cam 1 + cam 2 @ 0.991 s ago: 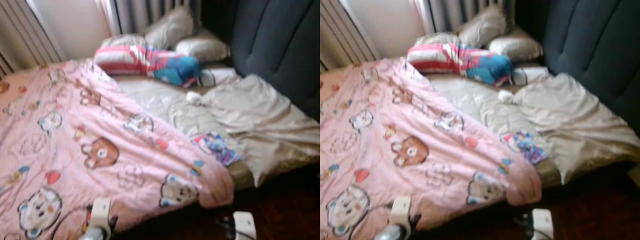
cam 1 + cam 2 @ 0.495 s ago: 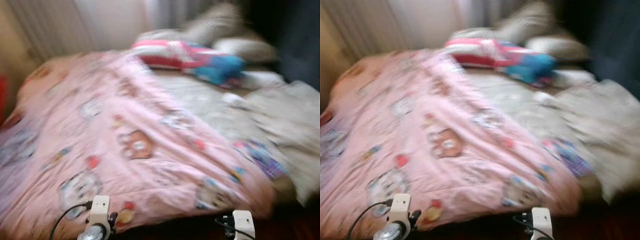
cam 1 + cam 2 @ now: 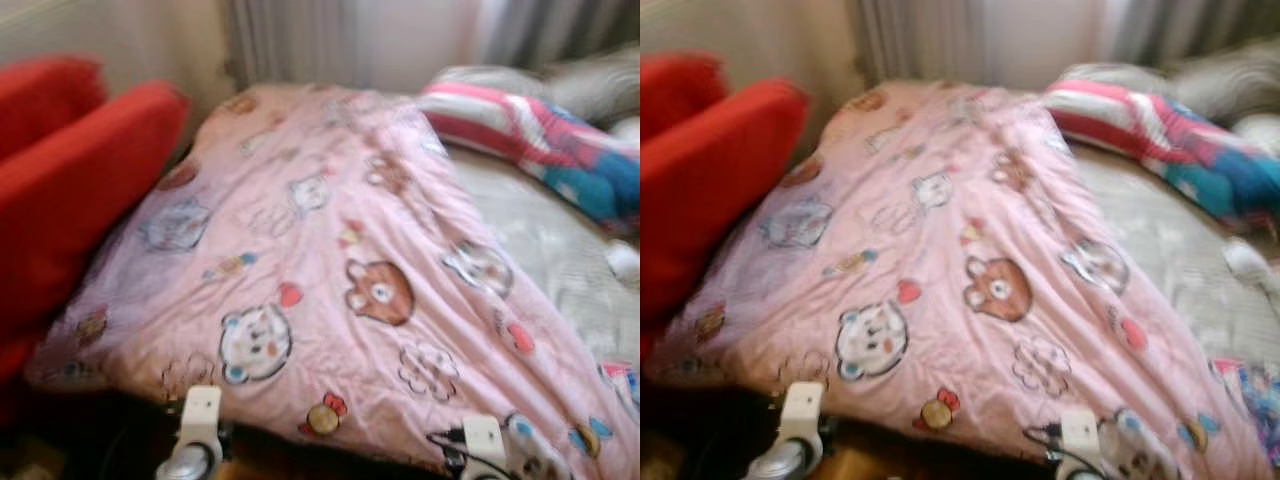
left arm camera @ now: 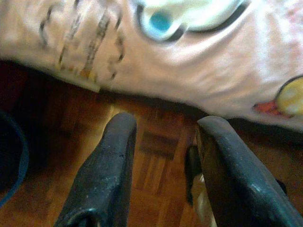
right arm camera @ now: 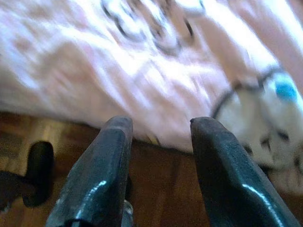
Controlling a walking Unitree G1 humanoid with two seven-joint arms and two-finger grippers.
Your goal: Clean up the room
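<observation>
A: What did we have in front of us?

B: Bed w/ a pink quilt printed w/ bears and other cartoon animals, spread over most of the mattress and hanging over the near edge. Picture was blurry, so we couldn't read small details.

A: And to our left?

B: Red cushion or seat, pressed right against the quilt's left side. Behind it a pale wall.

A: Right side?

B: A pink-white striped pillow w/ a blue end lay near the head of the bed, touching the quilt's far edge. Grey pillows behind it. Bare pale sheet next to the quilt, w/ a small white thing on it, too blurred to tell what.

A: Grippers?

B: Left gripper hung low over the wood parquet floor, just before the quilt's edge, fingers spread apart, nothing between them. Right gripper same: fingers apart, empty, pointing at the quilt's hanging edge above the floor. Neither touched the quilt.
</observation>
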